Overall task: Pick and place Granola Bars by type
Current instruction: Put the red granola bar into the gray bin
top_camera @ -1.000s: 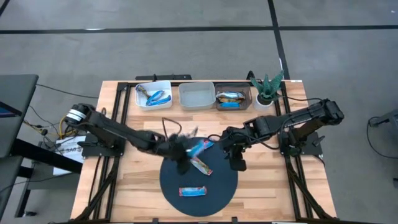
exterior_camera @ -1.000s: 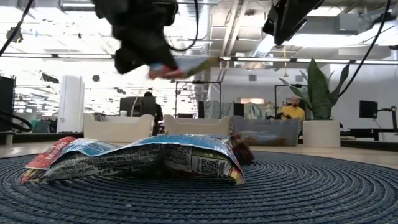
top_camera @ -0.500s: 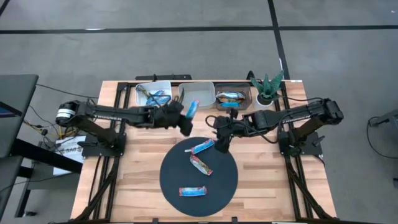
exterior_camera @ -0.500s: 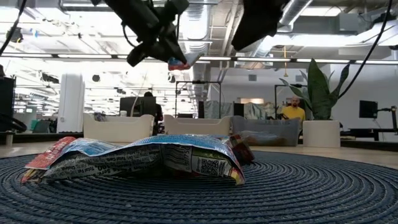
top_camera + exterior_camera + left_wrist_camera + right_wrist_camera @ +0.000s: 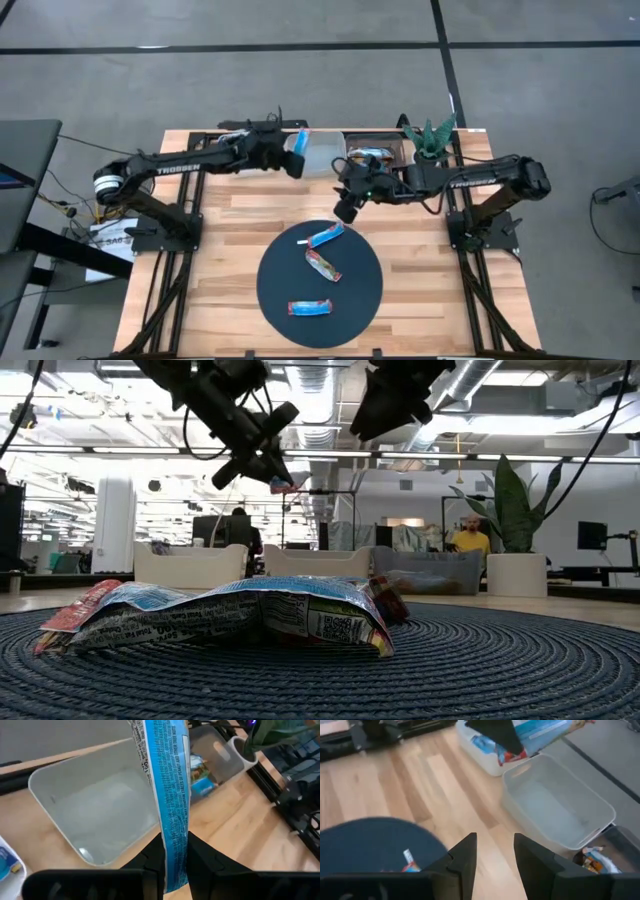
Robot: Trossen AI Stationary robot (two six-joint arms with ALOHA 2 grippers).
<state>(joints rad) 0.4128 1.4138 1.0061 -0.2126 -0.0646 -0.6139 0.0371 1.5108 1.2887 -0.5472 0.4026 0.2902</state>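
The left gripper [image 5: 291,158] is clenched on a blue granola bar [image 5: 169,795], pinching its lower end; the bar's long axis runs away from the fingers, over the empty middle bin [image 5: 322,155]. The right gripper [image 5: 345,208] hangs released near the round mat [image 5: 275,290], holding nothing

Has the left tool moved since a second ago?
Yes. In the high view, the left tool, shut on a blue bar, has travelled from over the round dark mat to the middle bin.
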